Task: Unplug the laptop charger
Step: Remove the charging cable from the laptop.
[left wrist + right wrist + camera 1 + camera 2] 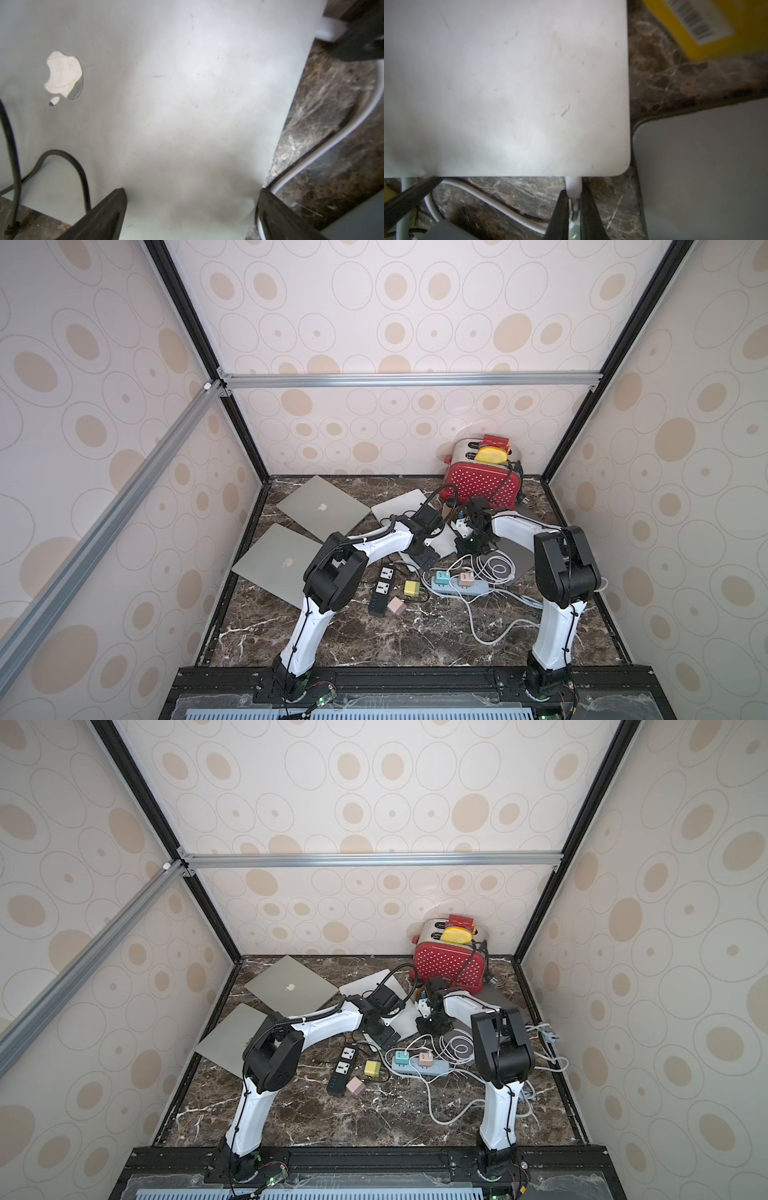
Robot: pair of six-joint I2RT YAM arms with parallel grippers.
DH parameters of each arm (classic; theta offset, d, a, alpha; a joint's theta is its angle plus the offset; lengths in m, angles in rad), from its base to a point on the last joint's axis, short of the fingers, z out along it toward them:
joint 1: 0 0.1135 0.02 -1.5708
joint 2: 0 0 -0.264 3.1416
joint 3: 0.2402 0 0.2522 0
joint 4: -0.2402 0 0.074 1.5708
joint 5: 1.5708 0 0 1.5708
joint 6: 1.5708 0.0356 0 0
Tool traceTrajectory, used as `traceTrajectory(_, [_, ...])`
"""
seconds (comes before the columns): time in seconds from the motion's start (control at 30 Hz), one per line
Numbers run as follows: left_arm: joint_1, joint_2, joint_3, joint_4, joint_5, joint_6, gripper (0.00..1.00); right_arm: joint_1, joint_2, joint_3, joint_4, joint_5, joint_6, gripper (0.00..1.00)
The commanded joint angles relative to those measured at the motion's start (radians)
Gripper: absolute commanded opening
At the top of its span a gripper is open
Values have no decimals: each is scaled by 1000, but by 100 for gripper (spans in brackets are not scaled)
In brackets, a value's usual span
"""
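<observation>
A silver laptop [399,506] lies closed in the middle of the marble table, with its lid filling both wrist views [187,83] [508,83]. The white charger plug [573,184] sticks out of the laptop's edge near a corner. My right gripper [574,192] is shut on that plug, one finger on each side. The charger's white cable [510,213] trails off over the marble. My left gripper [192,199] is open, its fingers spread wide over the lid near the cable-side edge. In both top views the two grippers [426,558] [471,545] meet at this laptop.
Two more silver laptops [322,506] [282,560] lie at the left and a dark grey one [515,556] under the right arm. A red toaster [482,481] stands at the back. Power strips [457,587] [382,589], small adapters [411,587] and coiled white cable [494,568] lie in front.
</observation>
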Motion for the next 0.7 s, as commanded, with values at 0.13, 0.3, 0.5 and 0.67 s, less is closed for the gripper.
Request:
traceTrajectory(0.13, [-3, 68, 32, -73, -41, -56, 99, 27, -1, -86, -12, 2, 3, 0])
traceTrajectory(0.3, [-3, 80, 34, -75, -38, -110, 99, 31, -36, -107, -20, -5, -6, 0])
traceTrajectory(0.5, [-3, 104, 45, -74, -14, -180, 98, 47, -88, -109, -49, -18, -21, 0])
traceTrajectory(0.67, [-3, 97, 23, -48, 15, -200, 98, 69, -96, -104, -78, -38, -22, 0])
